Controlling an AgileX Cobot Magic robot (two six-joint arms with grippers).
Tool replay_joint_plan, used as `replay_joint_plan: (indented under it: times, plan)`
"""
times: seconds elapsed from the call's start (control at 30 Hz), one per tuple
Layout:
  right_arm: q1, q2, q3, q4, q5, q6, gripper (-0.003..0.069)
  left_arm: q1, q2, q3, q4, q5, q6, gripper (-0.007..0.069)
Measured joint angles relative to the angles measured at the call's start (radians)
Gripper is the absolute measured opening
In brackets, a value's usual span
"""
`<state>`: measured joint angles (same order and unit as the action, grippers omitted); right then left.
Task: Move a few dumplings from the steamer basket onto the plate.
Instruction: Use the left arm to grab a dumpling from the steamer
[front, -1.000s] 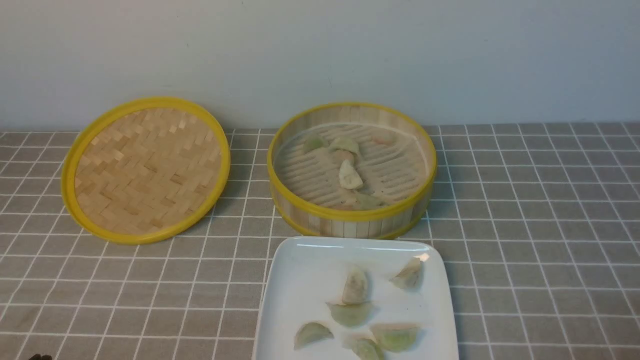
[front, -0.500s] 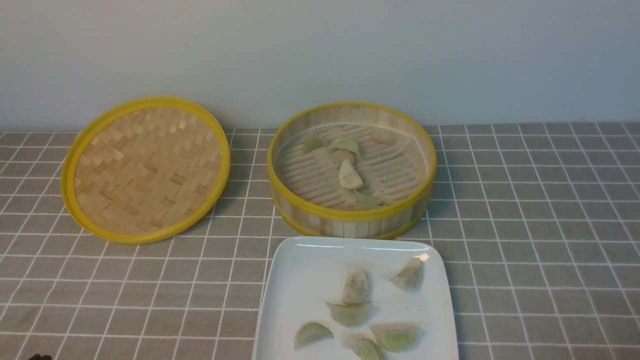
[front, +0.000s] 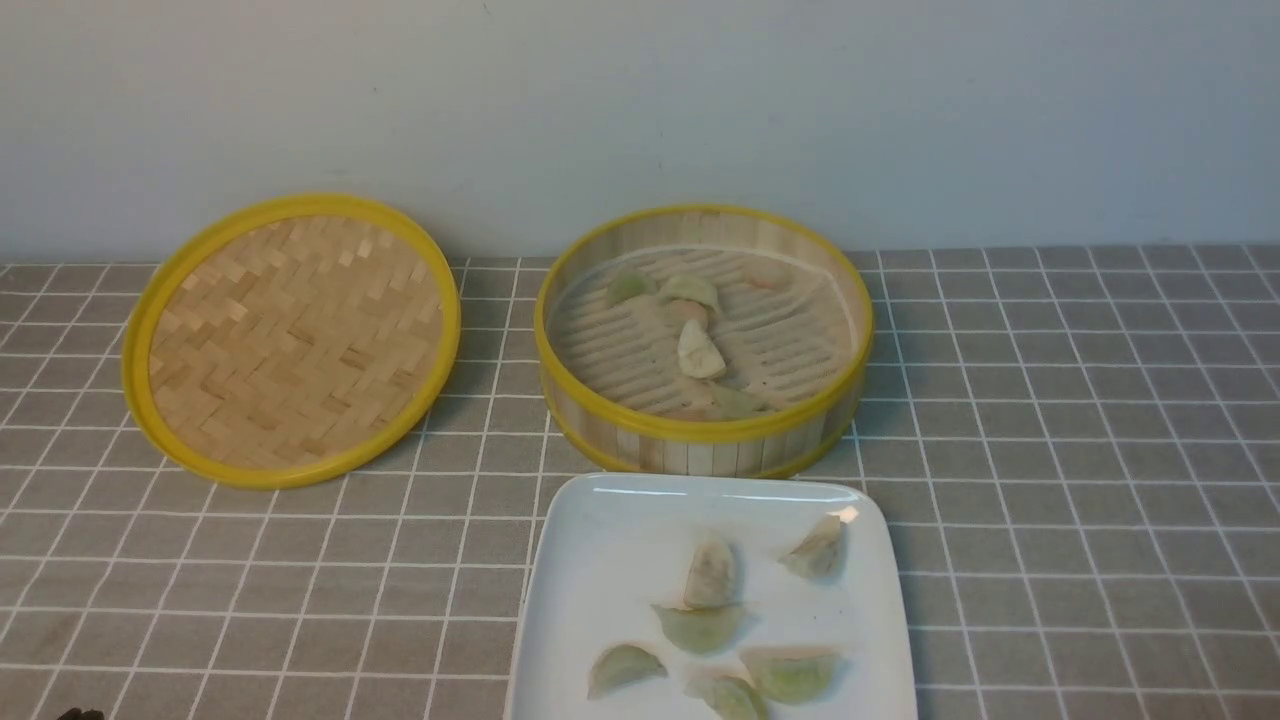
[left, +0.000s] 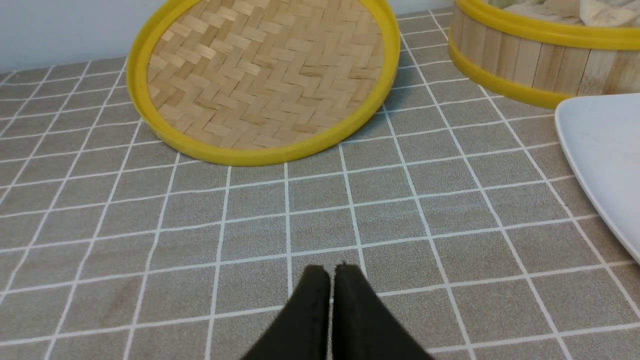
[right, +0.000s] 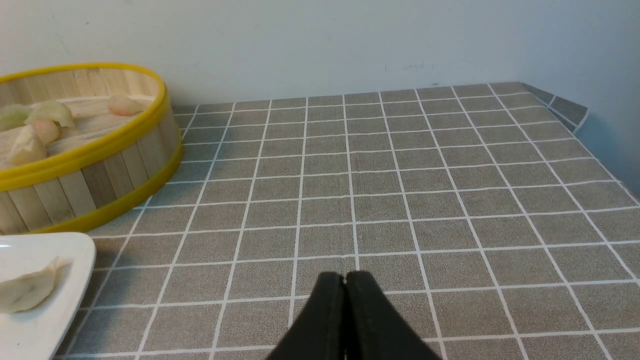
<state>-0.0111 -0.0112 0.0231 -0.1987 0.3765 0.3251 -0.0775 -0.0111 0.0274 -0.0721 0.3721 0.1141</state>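
Dumplings (front: 700, 350): some in basket (front: 700, 432), centre frame; others on plate (front: 600, 540), lower centre | left tool (left: 330, 270), right tool (right: 345, 276): both closed, empty | basket slightly right of centre; right tool likely nearer
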Motion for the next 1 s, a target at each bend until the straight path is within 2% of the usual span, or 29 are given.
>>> replay_joint_plan:
  times: [0.27,0.43,0.6,0.83,0.9,1.0]
  plan:
    - [0.0,0.0,0.0,0.0,0.0,0.001,-0.0015,0.0,0.0,0.0,0.005,-0.006,0.002,-0.0005]
    - [0.0,0.0,0.0,0.0,0.0,0.001,-0.0015,0.0,0.0,0.0,0.0,-0.084,0.0,-0.0005]
    - [0.0,0.0,0.0,0.0,0.0,0.0,-0.0015,0.0,0.0,0.0,-0.078,-0.121,-0.012,-0.0005]
    - [0.0,0.0,0.0,0.0,0.0,0.0,-0.0015,0.0,0.0,0.0,-0.372,-0.193,-0.074,-0.0005]
    - [0.0,0.0,0.0,0.0,0.0,0.0,-0.0015,0.0,0.0,0.0,-0.519,-0.286,-0.083,-0.0005]
    - [0.0,0.0,0.0,0.0,0.0,0.0,-0.0015,0.0,0.0,0.0,-0.668,-0.448,-0.087,-0.0005]
